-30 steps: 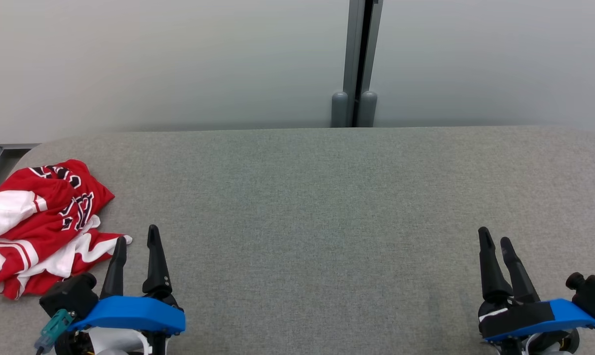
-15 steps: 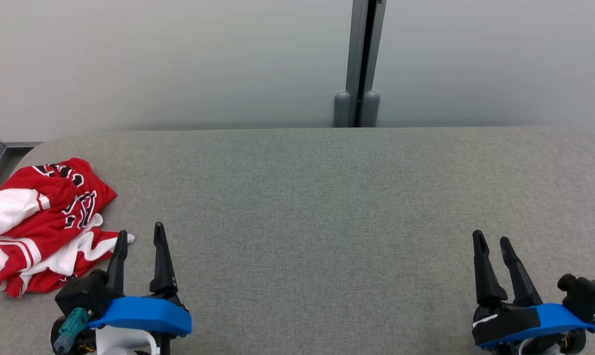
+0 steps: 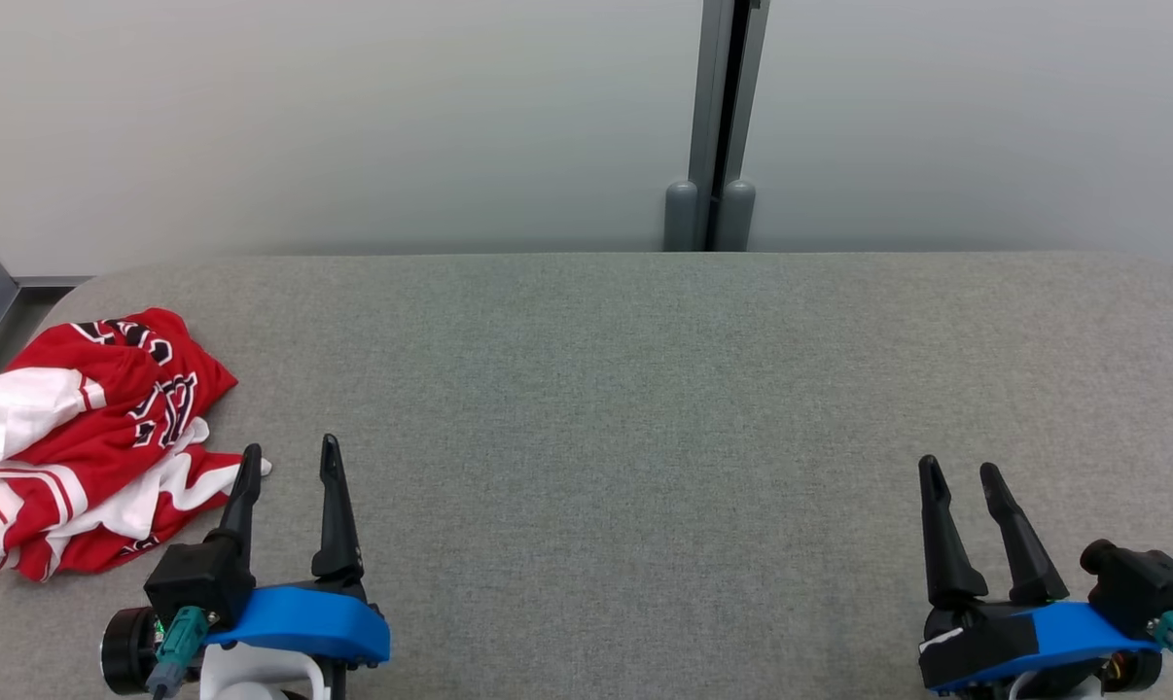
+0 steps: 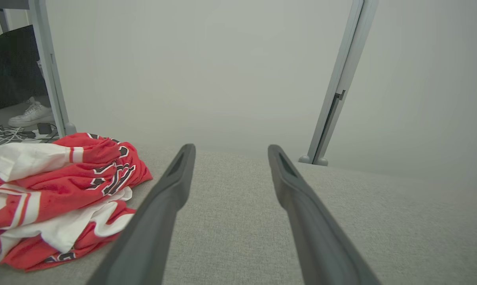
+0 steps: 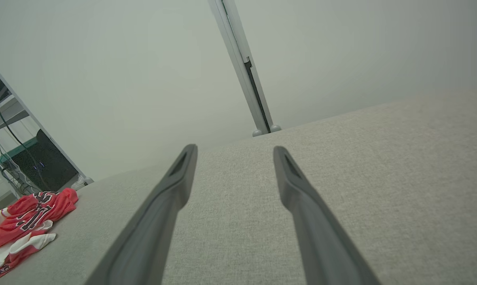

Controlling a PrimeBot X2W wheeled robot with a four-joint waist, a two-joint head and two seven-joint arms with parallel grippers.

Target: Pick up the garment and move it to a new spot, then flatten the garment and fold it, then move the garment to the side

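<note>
The head camera has swung a touch, so the whole scene sits slightly further right than a second ago; the red and white jersey (image 3: 90, 437) itself has not stirred on the grey fabric-covered table (image 3: 645, 389). The arms have barely shifted. The left gripper (image 3: 290, 445) sits a little higher in the head view, and the right gripper (image 3: 957, 465) has edged inward. Both stand with fingers spread wide and nothing between them. I'd judge the pick-up has not begun and this is only settling before the reach.

The jersey lies crumpled at the table's left end, near the rounded far corner. One white tip is just beside the left gripper's outer finger, though I cannot tell whether they touch. Its left side runs to the border of the head view, so I cannot tell how close it lies to the table edge. Beyond that end, the left wrist view shows a frame leg (image 4: 50, 79), floor cables and a person's white shoe (image 4: 31, 114).

The middle and right of the table lie bare, giving plenty of room to spread it.
</note>
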